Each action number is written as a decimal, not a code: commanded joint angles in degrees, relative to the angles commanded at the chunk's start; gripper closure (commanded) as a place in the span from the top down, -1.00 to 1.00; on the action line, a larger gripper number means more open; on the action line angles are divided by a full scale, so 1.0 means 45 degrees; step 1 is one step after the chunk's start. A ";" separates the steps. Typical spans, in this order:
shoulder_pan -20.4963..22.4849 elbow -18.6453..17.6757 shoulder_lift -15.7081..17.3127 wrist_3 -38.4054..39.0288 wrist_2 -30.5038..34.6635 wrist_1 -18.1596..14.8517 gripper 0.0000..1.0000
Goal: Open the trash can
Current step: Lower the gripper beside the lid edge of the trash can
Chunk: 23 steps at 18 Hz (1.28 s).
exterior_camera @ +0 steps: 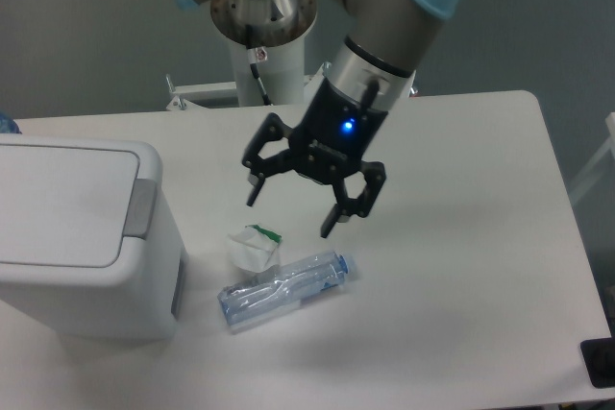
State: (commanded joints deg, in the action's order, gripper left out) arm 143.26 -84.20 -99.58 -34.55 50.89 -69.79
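Approach step: the hand (293, 206), fingers apart and holding nothing, hangs above the desk (461, 237) near a crushed bottle (285, 289); the trash can (82, 237) sits closed at far left, its grey button strip the likely next target
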 joint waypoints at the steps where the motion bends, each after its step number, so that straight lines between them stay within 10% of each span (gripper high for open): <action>1: 0.0000 -0.0019 0.0078 0.0272 0.0000 0.0000 1.00; 23: -0.1680 -0.0371 -0.0096 0.3906 0.0195 0.1465 1.00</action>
State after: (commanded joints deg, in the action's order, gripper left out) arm 135.70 -85.87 -100.02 -16.97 51.77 -63.19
